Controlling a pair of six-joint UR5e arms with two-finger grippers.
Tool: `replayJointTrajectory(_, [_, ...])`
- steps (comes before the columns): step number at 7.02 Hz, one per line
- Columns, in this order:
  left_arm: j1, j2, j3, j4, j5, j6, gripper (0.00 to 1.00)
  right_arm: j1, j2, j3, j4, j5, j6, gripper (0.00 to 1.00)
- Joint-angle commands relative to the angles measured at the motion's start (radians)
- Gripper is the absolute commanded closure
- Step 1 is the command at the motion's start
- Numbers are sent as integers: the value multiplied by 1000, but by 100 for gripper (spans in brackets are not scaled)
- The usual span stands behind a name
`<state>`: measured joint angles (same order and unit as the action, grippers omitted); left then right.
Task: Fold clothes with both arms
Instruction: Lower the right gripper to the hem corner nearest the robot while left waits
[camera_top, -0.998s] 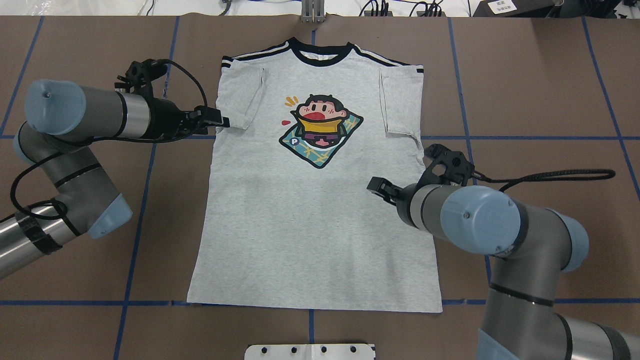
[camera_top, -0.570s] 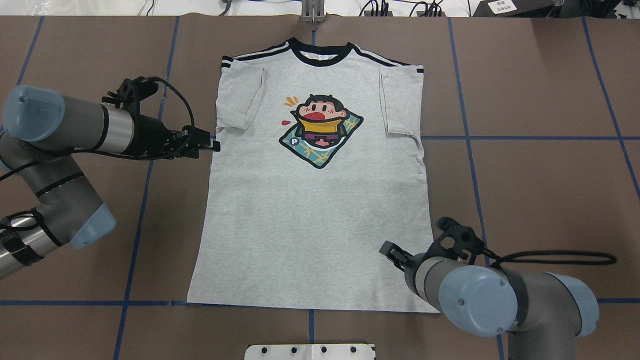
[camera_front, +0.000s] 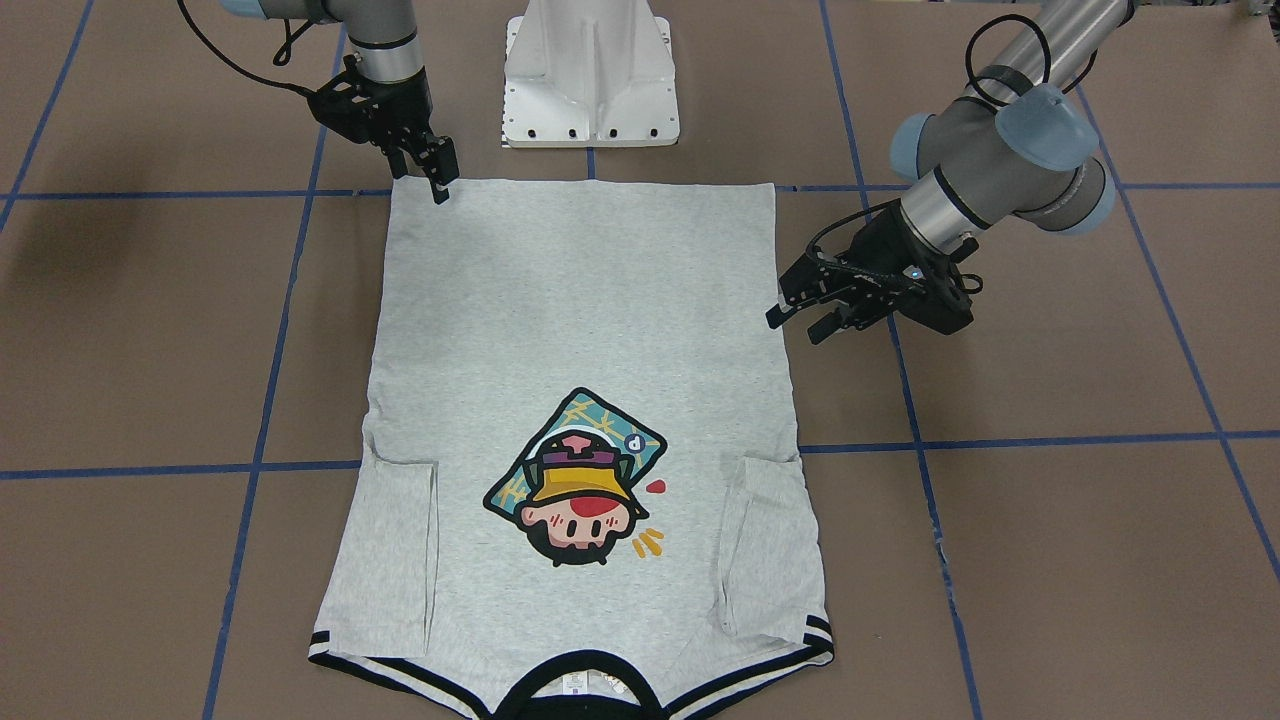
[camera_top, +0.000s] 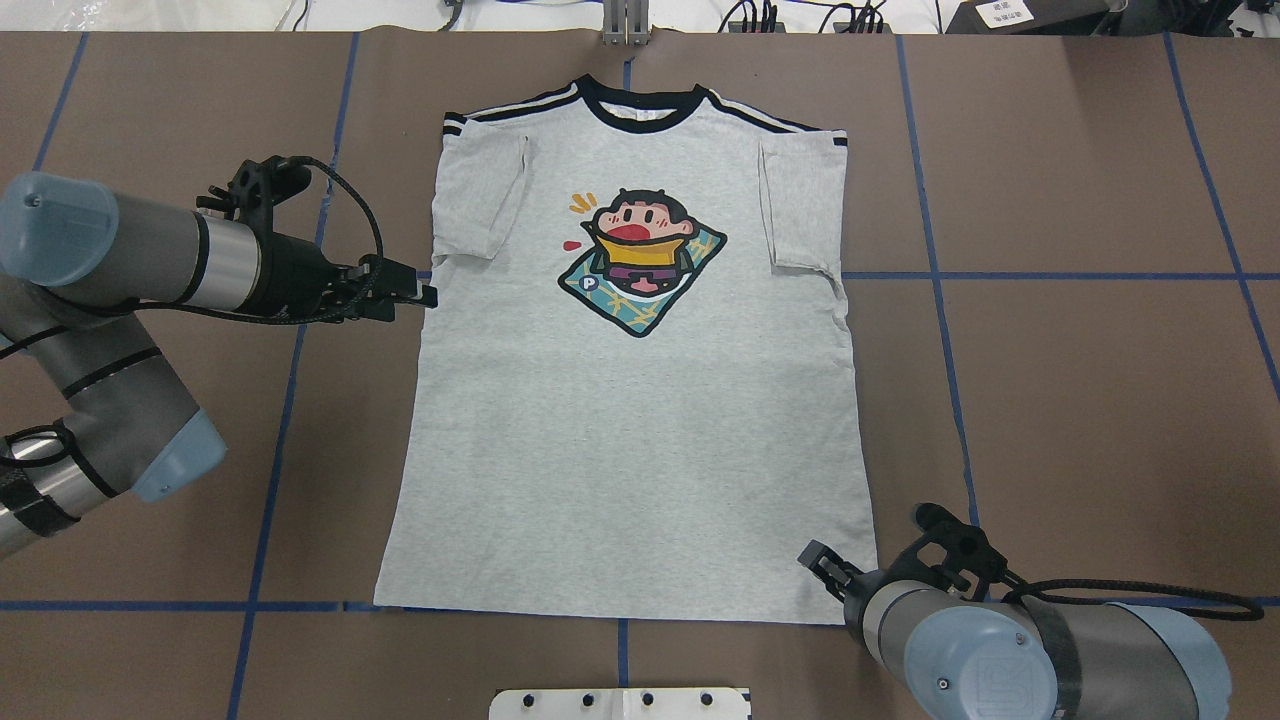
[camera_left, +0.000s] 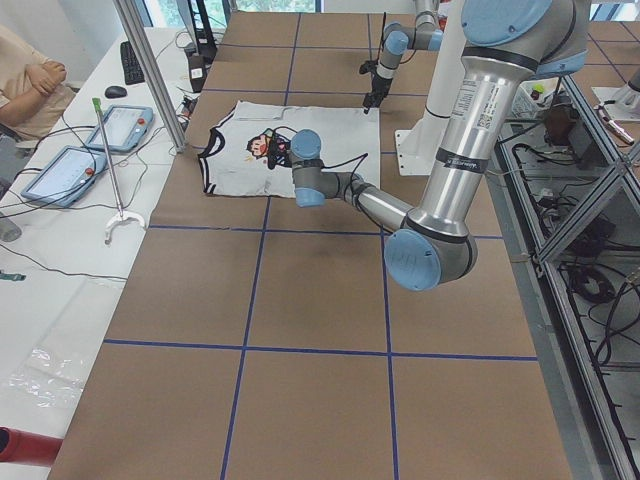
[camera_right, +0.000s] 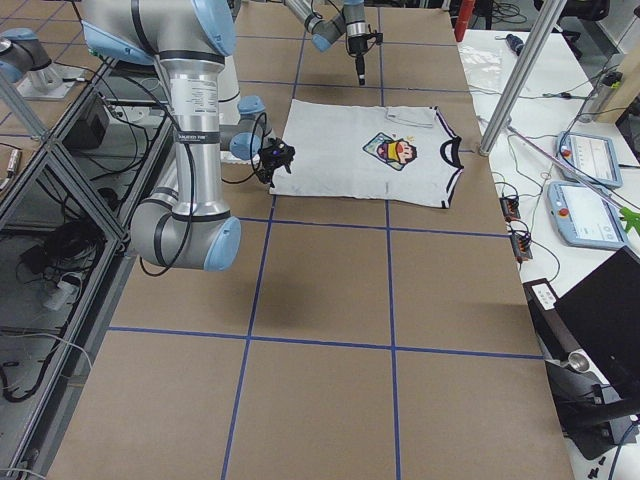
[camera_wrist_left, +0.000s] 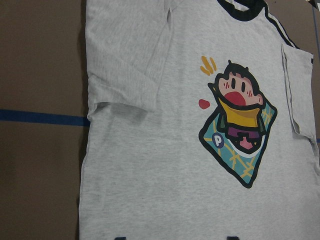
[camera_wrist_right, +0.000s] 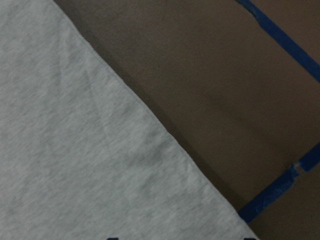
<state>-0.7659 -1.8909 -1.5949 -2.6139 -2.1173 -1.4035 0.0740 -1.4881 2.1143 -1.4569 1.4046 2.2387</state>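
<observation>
At 5 o'clock the right gripper (camera_top: 817, 556) hangs over the hem corner of the shirt (camera_top: 620, 440), jaws apart, holding nothing. The left gripper (camera_top: 418, 293) sits at the shirt's 9 o'clock edge, just below the tucked-in sleeve (camera_top: 480, 200), jaws spread and empty. The shirt lies flat mid-table (camera_top: 1080, 400), print (camera_top: 640, 262) up, collar (camera_top: 640, 108) at 12 o'clock.
</observation>
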Motion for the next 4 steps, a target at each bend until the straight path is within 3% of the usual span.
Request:
replayJointTrajectory(1, [0,0,-3,0,2,0,25,-26,-32,1,0,2,25,15])
replayJointTrajectory(2, [0,1,-5,0,2,0,25,-36,-32,1,0,2,33,18])
replayJointTrajectory(3, [0,0,-3,0,2,0,25,-37,-34,0,0,1,42,36])
replayJointTrajectory(4, [0,0,-3,0,2,0,25,-39,-46,6,0,-1,44,75])
